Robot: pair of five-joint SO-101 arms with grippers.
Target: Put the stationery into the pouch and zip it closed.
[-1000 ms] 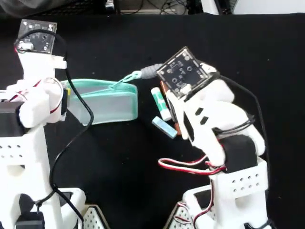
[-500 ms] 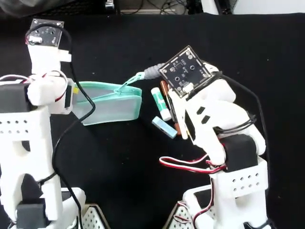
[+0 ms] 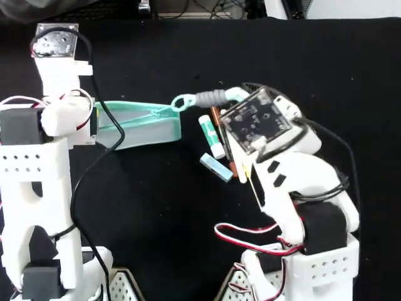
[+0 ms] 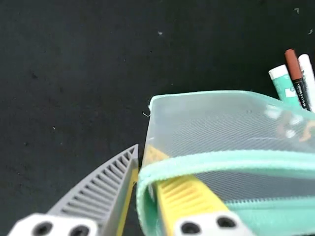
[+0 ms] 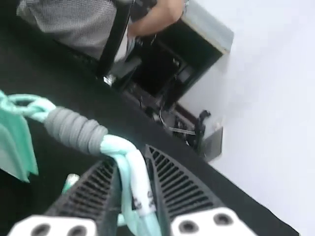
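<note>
You are holding the pouch (image 3: 141, 128) at both ends; stationery (image 3: 216, 147) is lying just right of it.
Your left gripper (image 4: 142, 157) is pinching its left end, your right gripper (image 5: 132, 157) the zip cord (image 3: 210, 98). Pulling now risks zipping it empty.

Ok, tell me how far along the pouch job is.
Done: nothing packed; the stationery lies on the table beside the pouch. In hand: the left gripper clamps the pouch's open end, the right gripper is shut on the zipper pull cord. To do: load every piece, then zip it closed.
</note>
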